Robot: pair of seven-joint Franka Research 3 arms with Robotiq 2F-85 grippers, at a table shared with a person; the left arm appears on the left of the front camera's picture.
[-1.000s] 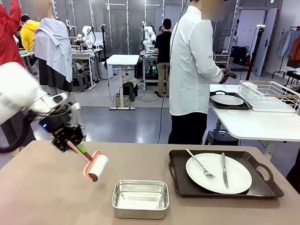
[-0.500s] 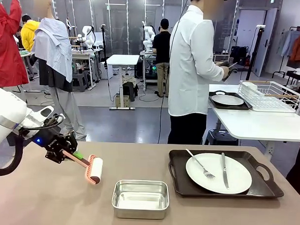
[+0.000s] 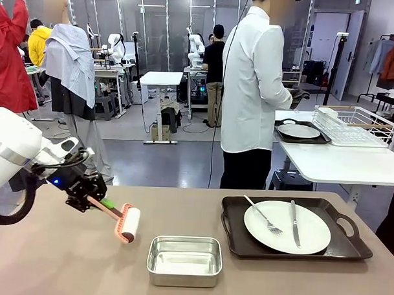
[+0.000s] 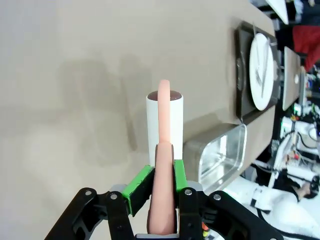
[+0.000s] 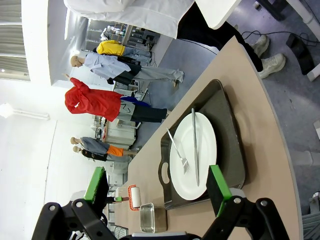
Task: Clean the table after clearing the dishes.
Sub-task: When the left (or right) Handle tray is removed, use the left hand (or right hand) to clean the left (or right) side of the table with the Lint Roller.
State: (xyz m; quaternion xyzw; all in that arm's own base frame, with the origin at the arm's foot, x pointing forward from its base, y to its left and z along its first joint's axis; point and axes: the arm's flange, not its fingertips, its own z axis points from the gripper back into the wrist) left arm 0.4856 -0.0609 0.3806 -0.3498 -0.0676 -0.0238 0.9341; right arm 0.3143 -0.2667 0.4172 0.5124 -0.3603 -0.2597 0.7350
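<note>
My L claw [image 3: 90,199] is shut tight on the pink handle of a roller [image 3: 128,224]. It's low over the surface [image 3: 57,265] on my L side; can't tell if it touches. My R claw [image 5: 157,187] is wide open w/ nothing in it. A plate [image 3: 287,226] w/ fork [image 3: 262,214] & knife [image 3: 294,223] sits on a tray [image 3: 235,246] on the R. A pan [image 3: 185,240] is just L of it. A 2nd plate [image 3: 298,131] is on the white table [image 3: 339,165] behind.

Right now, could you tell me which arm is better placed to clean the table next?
Left. The left tool is shut on the lint roller by its handle, with the roll close to the table. The right tool is open and empty.
</note>
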